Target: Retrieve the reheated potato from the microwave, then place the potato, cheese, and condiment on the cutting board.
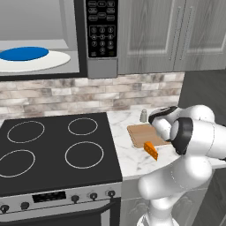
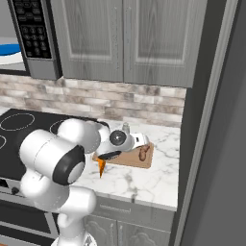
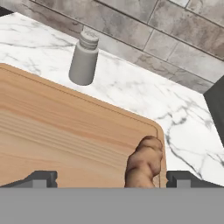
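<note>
Potato [image 3: 143, 162] lies on the board [image 3: 65, 135] near its right edge, between the spread, empty fingers of the gripper [image 3: 111, 178]; first placement judged complete. Cheese [image 1: 151, 150] sits on the marble counter [image 2: 158, 185] just off the board's near-left corner; shaker [image 3: 84, 58] stands on the counter beyond the board's far edge. Next move: lift clear and take one of these. Microwave [image 1: 101, 39] hangs open above the stove [image 1: 57, 150], far left.

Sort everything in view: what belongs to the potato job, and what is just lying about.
Job:
lumpy brown potato on light wooden cutting board
orange cheese wedge on counter
grey condiment shaker beside board
dark grey microwave
open gripper

Lying about:
blue plate
black stove
</note>
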{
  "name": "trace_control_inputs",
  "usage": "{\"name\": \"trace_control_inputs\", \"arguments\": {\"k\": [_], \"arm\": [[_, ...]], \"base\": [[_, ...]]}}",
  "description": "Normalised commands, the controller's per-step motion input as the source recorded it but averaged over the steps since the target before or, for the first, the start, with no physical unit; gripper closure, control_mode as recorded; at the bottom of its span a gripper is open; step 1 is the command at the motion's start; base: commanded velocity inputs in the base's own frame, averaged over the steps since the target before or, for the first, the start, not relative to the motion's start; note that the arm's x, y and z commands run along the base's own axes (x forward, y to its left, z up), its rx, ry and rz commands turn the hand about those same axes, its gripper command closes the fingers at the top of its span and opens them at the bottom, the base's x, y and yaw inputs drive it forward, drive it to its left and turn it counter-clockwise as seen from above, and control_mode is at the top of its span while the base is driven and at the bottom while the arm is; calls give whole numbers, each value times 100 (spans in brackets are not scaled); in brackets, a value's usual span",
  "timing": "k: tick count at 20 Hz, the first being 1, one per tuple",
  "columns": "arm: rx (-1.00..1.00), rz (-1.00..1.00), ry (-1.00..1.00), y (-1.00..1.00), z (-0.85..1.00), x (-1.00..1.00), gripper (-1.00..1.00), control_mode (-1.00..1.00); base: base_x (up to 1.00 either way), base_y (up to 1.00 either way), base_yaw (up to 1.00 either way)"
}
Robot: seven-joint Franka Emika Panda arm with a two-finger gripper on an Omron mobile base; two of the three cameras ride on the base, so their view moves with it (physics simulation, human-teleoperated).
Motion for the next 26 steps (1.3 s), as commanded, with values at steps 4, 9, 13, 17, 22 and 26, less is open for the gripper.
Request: {"name": "trace_control_inputs", "arguments": {"k": [4,9,13,17,22,26], "arm": [[-1,0,-3,24,42,3,-100,-100],[0,0,-2,26,42,3,-100,-100],[0,0,-7,21,41,9,-100,-100],[0,0,-2,15,49,14,-100,-100],[4,0,0,6,52,8,-100,-100],[20,0,0,14,42,0,-100,-100]], "base": [[0,0,0],[0,0,0],[0,0,0],[0,0,0],[0,0,0],[0,0,0]]}}
